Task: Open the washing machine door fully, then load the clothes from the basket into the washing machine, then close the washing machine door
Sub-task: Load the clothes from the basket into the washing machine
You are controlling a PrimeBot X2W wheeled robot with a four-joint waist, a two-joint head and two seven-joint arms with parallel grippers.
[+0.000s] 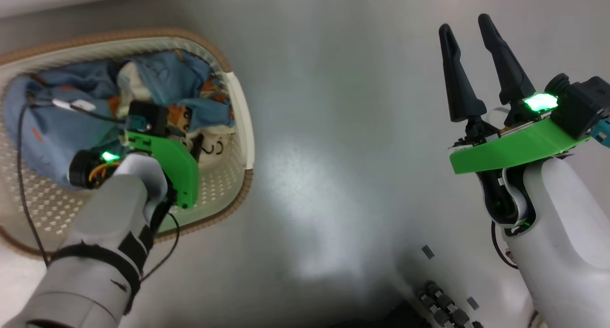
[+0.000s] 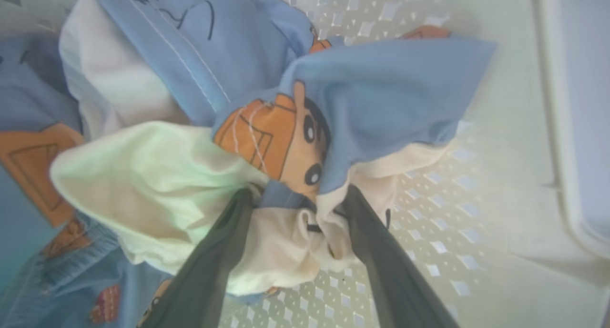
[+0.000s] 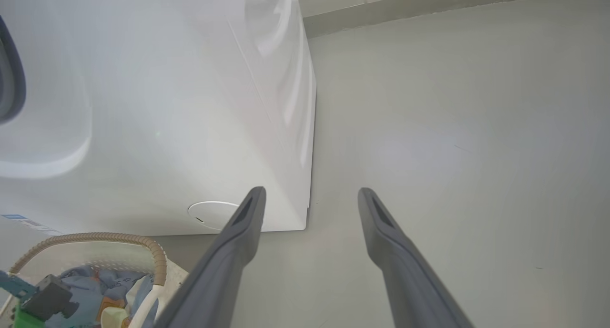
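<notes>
Clothes [image 2: 286, 142] lie bunched in the basket [image 1: 240, 128], blue and cream all mixed up. The left hand [image 2: 298, 199] is down among them, its fingers apart, with a cream fold sitting between them. It looks ready to pinch. A good grab goes deep and takes a thick bunch, not a thin edge. Then it should lift straight up so nothing snags. The right hand [image 1: 465, 23] is wide apart and holds nothing, above the floor [image 1: 333, 128] near the washer [image 3: 143, 128].
</notes>
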